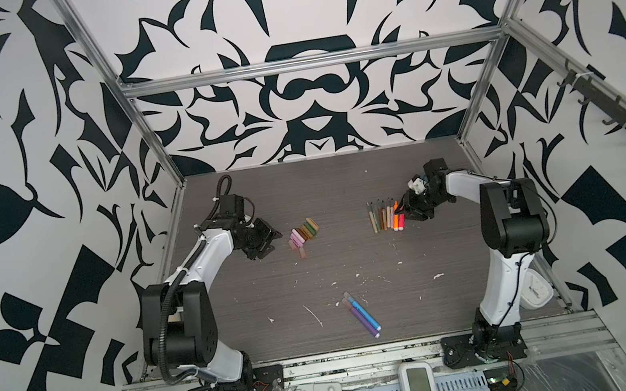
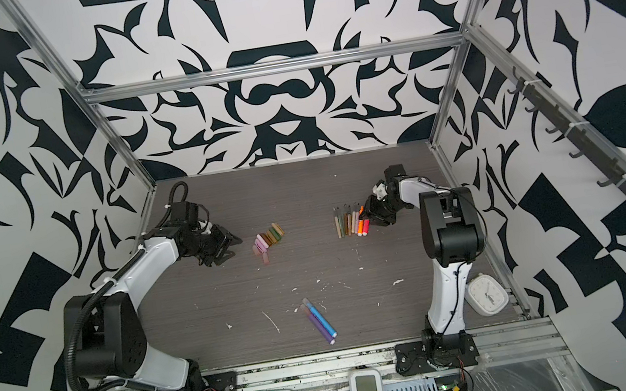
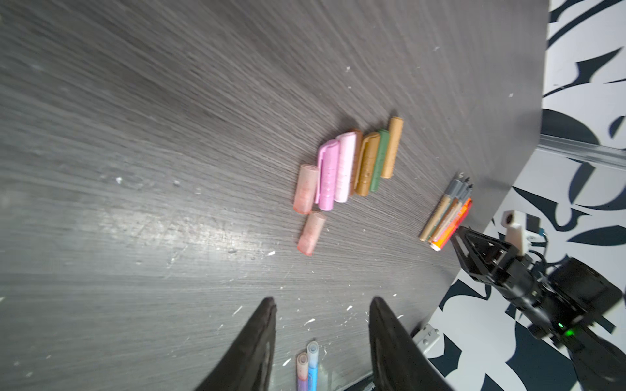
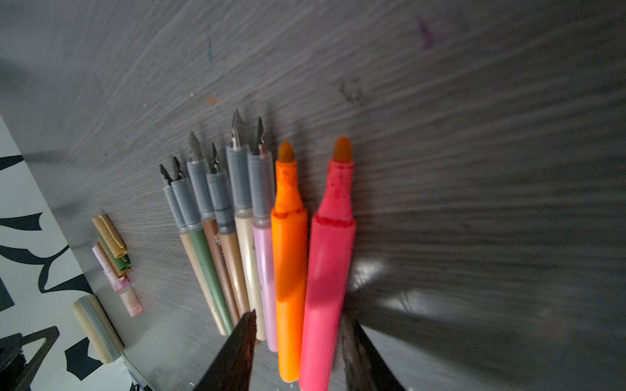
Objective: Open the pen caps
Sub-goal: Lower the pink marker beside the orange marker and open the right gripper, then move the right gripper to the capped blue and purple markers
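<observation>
Dark wood-grain tabletop [image 1: 302,189], flecked with white scraps. Pen caps [image 1: 305,231] lie in a tight side-by-side row left of centre, near the left claw [image 1: 271,244]. From the left wrist the pen caps [image 3: 352,162] run tan, green, brown, pale pink, pink, salmon. One brownish cap is mostly hidden behind its pink neighbour, so the count is unsure. A lone salmon cap [image 3: 311,233] lies just off the row's end. The left claw is released, with nothing between its fingers. In its own view only the two dark fingertips [image 3: 266,318] show, the rest cut off at the frame edge. Right of centre is a row of uncapped pens [image 1: 382,217], tips toward the far wall. The right wrist view resolves them as six slim nib pens [image 4: 220,233], an orange marker [image 4: 289,257] and a pink marker [image 4: 330,257], all flat on the tabletop, sides touching. The right claw [image 4: 300,316] is spread, straddling the tail ends of both markers. It is clamped on neither, since a gap shows on the orange side. Its fingers run out of frame and cover the tails of the brownish pens. In both top views this claw is a dark mass against the markers, its gap unreadable. Near the front edge, blue and purple pens [image 1: 363,315] lie side by side, too small to tell whether they are capped. A white clock [image 1: 535,289] sits partly hidden behind the right arm.
</observation>
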